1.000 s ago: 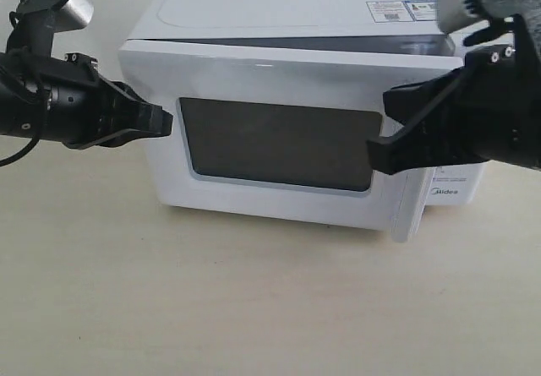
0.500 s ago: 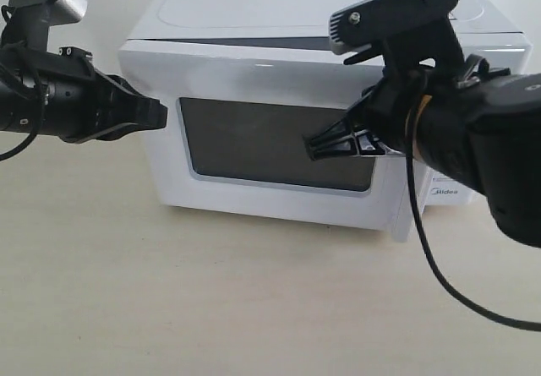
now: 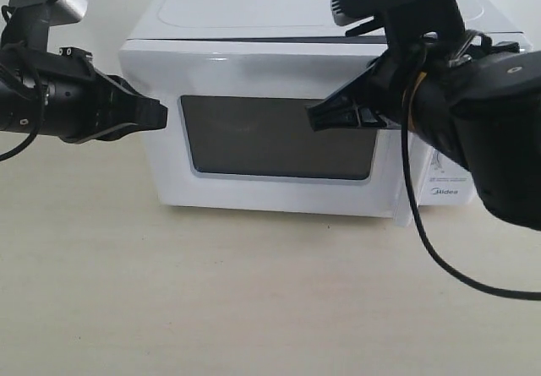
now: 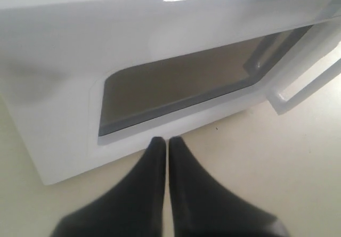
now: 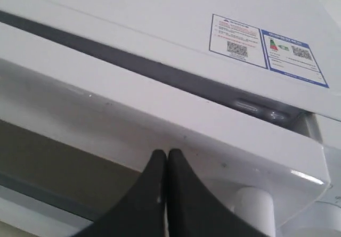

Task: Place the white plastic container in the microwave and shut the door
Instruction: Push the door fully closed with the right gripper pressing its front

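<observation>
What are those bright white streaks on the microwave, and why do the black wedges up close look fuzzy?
Left wrist view: a glare streak sits on the top of the door; the shut jaws of the left gripper look soft-edged, likely too near the lens. Right wrist view: a glint on the door's corner, right gripper equally soft. Exterior view: sharp, faint sheen only.

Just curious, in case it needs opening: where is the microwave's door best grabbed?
Probably by the tall vertical bar handle at the right edge of the door in the exterior view. Come straight from the front and pinch the bar from both sides; it stands off the door, so the gap behind gives room.
</observation>
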Robot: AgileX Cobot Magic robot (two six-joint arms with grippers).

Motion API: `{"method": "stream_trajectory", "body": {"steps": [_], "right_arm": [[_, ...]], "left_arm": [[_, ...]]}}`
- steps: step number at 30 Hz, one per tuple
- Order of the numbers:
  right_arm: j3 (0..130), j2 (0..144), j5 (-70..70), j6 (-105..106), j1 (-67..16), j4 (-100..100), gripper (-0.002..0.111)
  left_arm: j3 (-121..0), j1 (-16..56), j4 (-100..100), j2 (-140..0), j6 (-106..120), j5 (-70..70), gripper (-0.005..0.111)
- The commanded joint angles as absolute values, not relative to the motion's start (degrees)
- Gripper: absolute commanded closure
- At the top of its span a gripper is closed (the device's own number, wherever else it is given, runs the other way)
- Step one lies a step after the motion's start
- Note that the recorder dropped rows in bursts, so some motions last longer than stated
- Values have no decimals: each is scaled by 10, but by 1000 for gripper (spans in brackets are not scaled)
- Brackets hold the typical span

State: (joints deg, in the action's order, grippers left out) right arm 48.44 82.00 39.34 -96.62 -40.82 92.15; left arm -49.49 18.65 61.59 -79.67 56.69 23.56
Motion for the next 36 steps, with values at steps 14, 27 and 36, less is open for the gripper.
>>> {"method": "stream_trajectory", "body": {"steps": [14,27,36], "right_arm": [[489,823,342,-974,-342,929,109],[506,833,330,-973,-325,936,109],[520,835,330,-965,-325,937,109]], "left_arm": [[-493,186,624,-792,570,240,102],[-493,186,624,-792,570,240,102],[-493,186,625,-792,570,240,102]]}}
